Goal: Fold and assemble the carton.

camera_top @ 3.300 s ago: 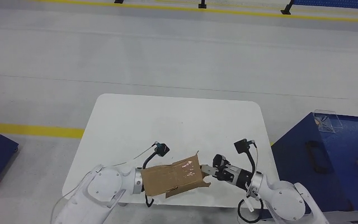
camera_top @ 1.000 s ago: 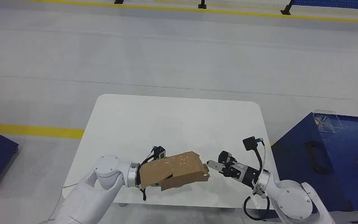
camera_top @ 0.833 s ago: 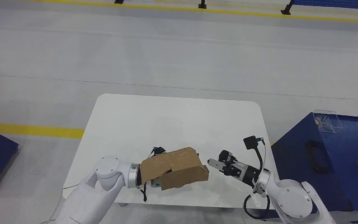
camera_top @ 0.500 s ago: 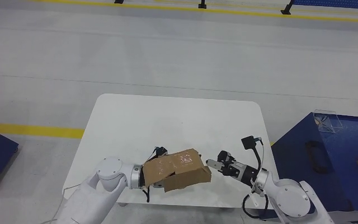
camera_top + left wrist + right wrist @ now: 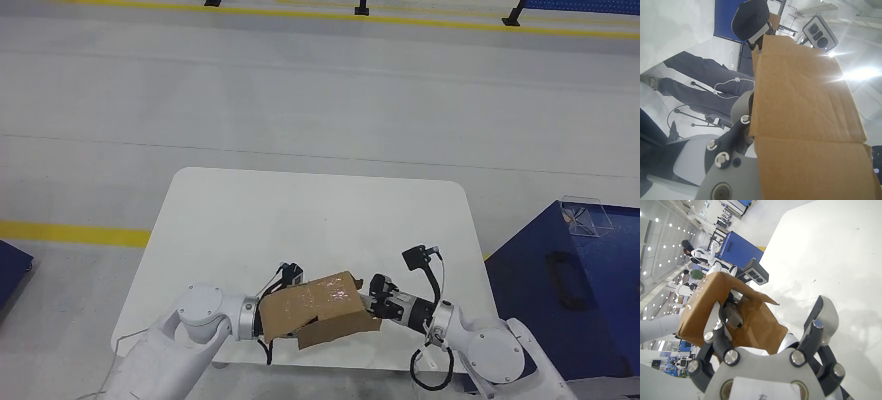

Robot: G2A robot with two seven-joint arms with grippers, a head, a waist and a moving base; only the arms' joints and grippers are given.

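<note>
The right hand (image 5: 372, 295) has moved up to the brown cardboard carton (image 5: 320, 305), low centre, fingers apart. The left hand (image 5: 733, 317) clamps its other side.

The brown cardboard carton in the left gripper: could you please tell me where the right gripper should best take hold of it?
Probably by the loose flap at the brown cardboard carton's open end, coming end-on from the robot's right. That thin edge faces the open right gripper, whose fingers could straddle it.
</note>
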